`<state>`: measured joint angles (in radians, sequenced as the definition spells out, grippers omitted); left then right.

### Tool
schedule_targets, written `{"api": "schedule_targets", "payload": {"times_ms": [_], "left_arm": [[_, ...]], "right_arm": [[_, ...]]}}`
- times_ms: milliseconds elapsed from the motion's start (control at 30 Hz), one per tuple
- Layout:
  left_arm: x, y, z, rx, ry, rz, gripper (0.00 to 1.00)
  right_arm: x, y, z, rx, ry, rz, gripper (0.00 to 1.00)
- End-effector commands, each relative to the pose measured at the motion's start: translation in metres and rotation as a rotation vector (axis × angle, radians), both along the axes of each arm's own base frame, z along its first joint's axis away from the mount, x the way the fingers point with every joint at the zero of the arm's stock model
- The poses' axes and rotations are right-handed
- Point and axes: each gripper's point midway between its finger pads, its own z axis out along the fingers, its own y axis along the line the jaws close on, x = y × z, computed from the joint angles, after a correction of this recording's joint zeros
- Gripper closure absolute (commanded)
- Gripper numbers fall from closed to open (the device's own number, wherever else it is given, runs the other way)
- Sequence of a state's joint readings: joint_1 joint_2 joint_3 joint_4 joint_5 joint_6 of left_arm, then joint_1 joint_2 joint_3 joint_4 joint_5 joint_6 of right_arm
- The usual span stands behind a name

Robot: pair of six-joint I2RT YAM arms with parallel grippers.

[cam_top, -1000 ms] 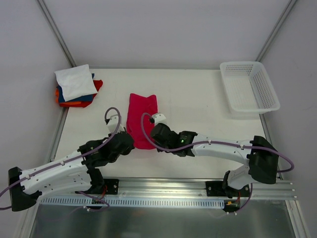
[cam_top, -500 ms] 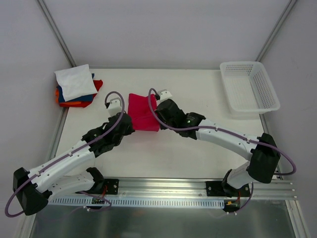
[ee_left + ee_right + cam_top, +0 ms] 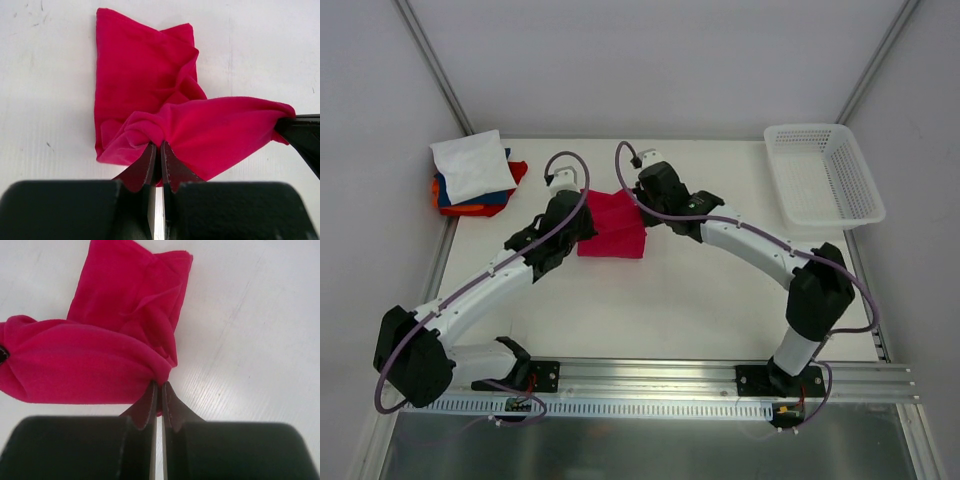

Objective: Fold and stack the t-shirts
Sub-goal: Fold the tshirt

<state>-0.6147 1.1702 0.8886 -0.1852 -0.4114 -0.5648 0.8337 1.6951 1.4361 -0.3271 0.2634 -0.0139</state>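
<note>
Top external: both arms reach forward, left claw (image 3: pixel 159 151) and right claw (image 3: pixel 159 388) pinching the crimson shirt (image 3: pixel 617 232).

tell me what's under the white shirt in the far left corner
Beneath the white shirt, edges of a blue shirt, an orange shirt and a red shirt stick out. Their middles and anything else below are covered.

Bright, even, diffuse light from overhead. Faint soft shadows on table (image 3: pixel 670 300) in top view. Wrist views crisp on red shirt (image 3: pixel 145 90), blurred dark along bottom edge.
</note>
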Motion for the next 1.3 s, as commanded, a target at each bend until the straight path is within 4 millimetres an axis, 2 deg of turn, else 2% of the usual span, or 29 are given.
{"api": "schedule_targets", "payload": {"times_ms": [0,67,100,133,200,233,267,300,333,367,400,433,533,567,667,700,767,800,833,1000,1067,1100,1167,1233,1267], "left_arm": [[0.024,-0.003,0.02,-0.008,-0.06,-0.029,1.0],[0.035,-0.004,0.018,-0.006,-0.056,-0.028,1.0],[0.038,-0.005,0.017,-0.009,-0.053,-0.036,1.0],[0.045,-0.002,0.021,-0.011,-0.061,-0.025,1.0],[0.054,-0.002,0.016,-0.011,-0.05,-0.031,1.0],[0.061,0.001,0.02,-0.015,-0.057,-0.022,1.0],[0.066,0.002,0.014,-0.005,-0.046,-0.022,1.0],[0.07,0.002,0.016,-0.007,-0.05,-0.022,1.0],[0.078,0.004,0.021,-0.01,-0.059,-0.021,1.0],[0.083,0.004,0.013,-0.004,-0.043,-0.022,1.0],[0.088,0.005,0.014,-0.006,-0.046,-0.021,1.0],[0.096,0.006,0.011,-0.007,-0.038,-0.019,1.0],[0.11,0.007,0.01,-0.011,-0.043,-0.02,1.0],[0.114,0.007,0.0,-0.007,-0.023,-0.022,1.0],[0.128,0.011,-0.009,-0.013,-0.017,-0.012,1.0],[0.132,0.015,-0.013,-0.013,-0.01,-0.003,1.0],[0.139,0.017,-0.023,-0.016,0.003,0.002,1.0],[0.143,0.02,-0.025,-0.018,0.006,0.009,1.0],[0.145,0.021,-0.033,-0.018,0.021,0.011,1.0],[0.153,0.027,-0.04,-0.018,0.024,0.03,1.0],[0.154,0.03,-0.044,-0.012,0.03,0.04,1.0],[0.155,0.035,-0.047,-0.01,0.035,0.054,1.0],[0.156,0.04,-0.049,-0.008,0.036,0.067,1.0],[0.158,0.047,-0.052,-0.007,0.038,0.085,1.0],[0.158,0.05,-0.055,-0.003,0.043,0.094,1.0]], "right_arm": [[0.026,0.001,0.009,-0.007,-0.025,0.01,1.0],[0.039,0.001,0.014,0.011,-0.026,0.006,1.0],[0.047,-0.001,0.006,0.001,-0.014,-0.004,1.0],[0.053,-0.001,0.007,0.006,-0.015,-0.006,1.0],[0.066,-0.001,0.014,0.024,-0.022,-0.012,1.0],[0.072,0.0,0.007,0.016,-0.01,-0.014,1.0],[0.079,0.003,0.016,0.034,-0.023,-0.012,1.0],[0.086,0.0,0.016,0.033,-0.021,-0.018,1.0],[0.091,0.001,0.009,0.025,-0.009,-0.02,1.0],[0.095,0.001,0.009,0.029,-0.008,-0.02,1.0],[0.104,-0.001,0.016,0.04,-0.02,-0.029,1.0],[0.109,0.0,0.006,0.032,-0.005,-0.031,1.0],[0.123,-0.001,0.006,0.05,0.002,-0.039,1.0],[0.125,-0.001,0.002,0.05,0.008,-0.041,1.0],[0.136,0.001,-0.009,0.064,0.031,-0.038,1.0],[0.14,-0.002,-0.02,0.056,0.048,-0.049,1.0],[0.146,0.001,-0.025,0.068,0.059,-0.046,1.0],[0.15,-0.001,-0.036,0.065,0.076,-0.051,1.0],[0.152,0.0,-0.038,0.071,0.079,-0.05,1.0],[0.162,0.001,-0.054,0.096,0.088,-0.053,1.0],[0.167,0.001,-0.055,0.105,0.087,-0.063,0.95],[0.169,0.0,-0.062,0.1,0.098,-0.07,0.93],[0.166,0.005,-0.063,0.125,0.119,-0.049,0.92],[0.166,0.003,-0.067,0.122,0.125,-0.055,0.78],[0.164,0.002,-0.07,0.117,0.133,-0.058,0.62]]}}
